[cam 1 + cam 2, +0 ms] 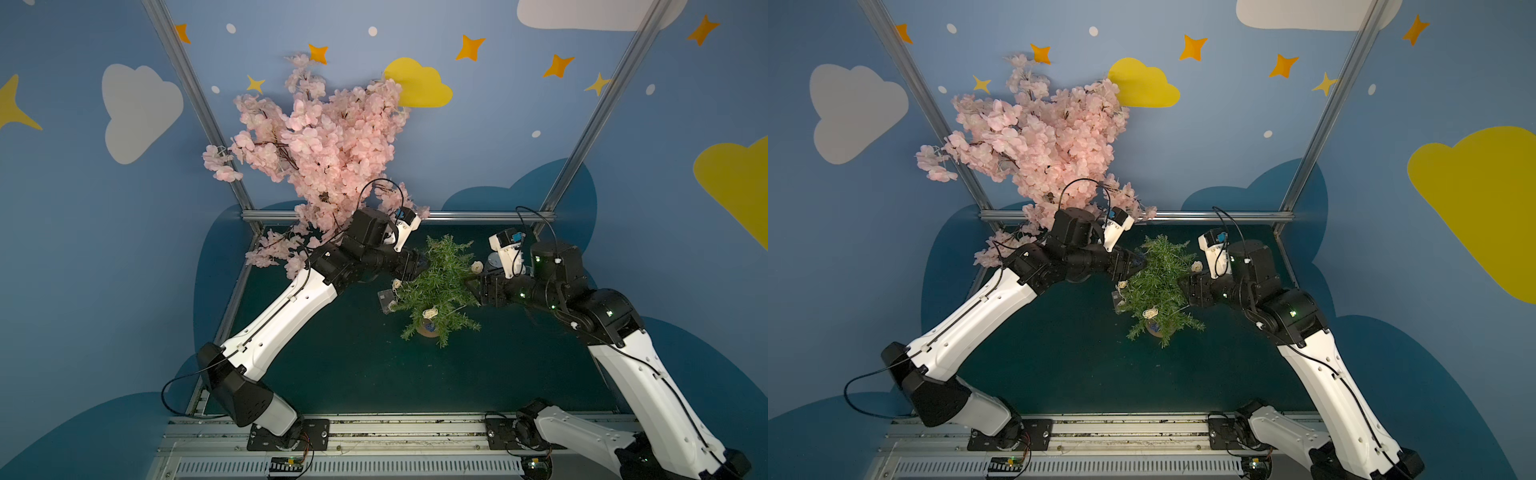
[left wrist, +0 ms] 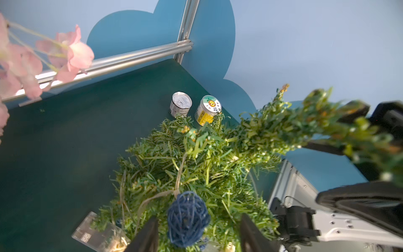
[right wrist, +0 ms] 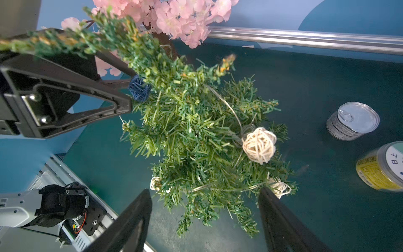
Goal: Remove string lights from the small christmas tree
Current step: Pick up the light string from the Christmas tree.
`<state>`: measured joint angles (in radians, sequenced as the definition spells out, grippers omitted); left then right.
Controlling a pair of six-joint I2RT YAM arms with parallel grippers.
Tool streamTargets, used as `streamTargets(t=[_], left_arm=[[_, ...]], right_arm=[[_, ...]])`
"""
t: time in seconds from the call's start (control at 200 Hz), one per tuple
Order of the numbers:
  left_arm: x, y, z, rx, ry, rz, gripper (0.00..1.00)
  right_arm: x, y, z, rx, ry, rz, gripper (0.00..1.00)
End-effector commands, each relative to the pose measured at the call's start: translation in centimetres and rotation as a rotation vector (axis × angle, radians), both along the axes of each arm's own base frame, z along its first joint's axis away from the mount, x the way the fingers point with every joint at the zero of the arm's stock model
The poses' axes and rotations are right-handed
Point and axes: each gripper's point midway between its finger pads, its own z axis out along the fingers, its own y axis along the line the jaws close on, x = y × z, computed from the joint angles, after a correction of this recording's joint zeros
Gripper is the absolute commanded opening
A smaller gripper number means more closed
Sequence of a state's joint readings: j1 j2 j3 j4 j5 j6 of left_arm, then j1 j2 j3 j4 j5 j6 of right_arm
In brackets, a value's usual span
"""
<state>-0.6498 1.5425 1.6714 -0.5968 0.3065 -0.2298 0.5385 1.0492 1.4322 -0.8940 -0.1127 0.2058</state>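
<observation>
Both arms are in on the small christmas tree (image 1: 438, 282), which stands at about the middle of the worktop (image 1: 332, 365). The string lights (image 1: 430, 311) are wound all through the branches, so nothing is off yet.

The left gripper (image 1: 420, 265) has its jaws apart on either side of the blue ball (image 2: 187, 218), with a clear gap on one side and no clamp. The right gripper (image 3: 205, 191) is spread wide across the lower branches and holds nothing; a cream ball (image 3: 259, 145) hangs just ahead of it.

To do this well, I'd close squarely on the ball rather than the thin wire, then lead it round the way the wire winds, not straight out. The tree looks light, so the right arm should steady it or the pot (image 1: 420, 331) may tip.

On containers, the pot holds only the tree's foot. The clear box (image 2: 96, 233) lies at the tree's base; I can't make out its contents. In the back right corner are a silver can (image 3: 353, 121), pull-tab lid sealed, and a yellow-labelled can (image 3: 381, 168), lidded, with contents unseen.
</observation>
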Motion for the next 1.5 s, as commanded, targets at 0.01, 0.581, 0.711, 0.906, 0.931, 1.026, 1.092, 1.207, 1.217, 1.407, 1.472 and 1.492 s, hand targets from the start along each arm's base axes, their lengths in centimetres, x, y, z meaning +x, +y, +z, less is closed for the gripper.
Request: streamTargets(t=[0.01,0.581,0.711,0.906,0.931,1.026,1.092,1.207,1.217,1.407,1.472,1.492], left_arm=[[-0.1,-0.5,0.3,-0.007,-0.011,-0.022,0.63],[0.6,-0.2,1.8,0.032,-0.104,0.029,0.32],[0.6,-0.6,2.5,0.054,-0.153,0.029,0.32],[1.3,-0.6,3.3,0.091,-0.205,0.069,0.31],[1.5,-0.5,3.5,0.089,-0.211,0.080,0.31],[2.2,-0.2,3.8,0.092,-0.217,0.116,0.30],[2.8,-0.1,4.1,0.096,-0.206,0.129,0.30],[3.4,-0.5,4.1,0.117,-0.184,0.124,0.29],[3.5,-0.5,4.1,0.118,-0.183,0.125,0.29],[4.5,-0.8,4.4,0.134,-0.155,0.126,0.29],[4.7,-0.7,4.5,0.134,-0.148,0.130,0.29],[4.8,-0.7,4.6,0.132,-0.147,0.130,0.29]], right_arm=[[-0.1,-0.1,0.1,-0.004,-0.020,-0.001,0.78],[-0.1,-0.2,-0.7,-0.021,-0.009,0.000,0.79],[-0.1,-0.2,-0.8,-0.023,-0.005,0.003,0.79],[-0.2,-0.1,-1.0,-0.026,-0.002,0.010,0.79],[-0.3,-0.2,-0.9,-0.028,-0.004,0.010,0.79],[-0.3,-0.3,-0.9,-0.032,-0.010,0.011,0.79],[-0.4,-0.3,-0.9,-0.033,-0.011,0.015,0.80],[-0.7,-0.4,-0.9,-0.038,-0.014,0.022,0.80],[-0.7,-0.4,-0.8,-0.038,-0.014,0.022,0.80],[-1.1,-0.8,-0.6,-0.040,-0.029,0.023,0.81],[-1.2,-0.8,-0.8,-0.045,-0.026,0.026,0.81],[-1.2,-0.8,-0.8,-0.047,-0.027,0.027,0.81]])
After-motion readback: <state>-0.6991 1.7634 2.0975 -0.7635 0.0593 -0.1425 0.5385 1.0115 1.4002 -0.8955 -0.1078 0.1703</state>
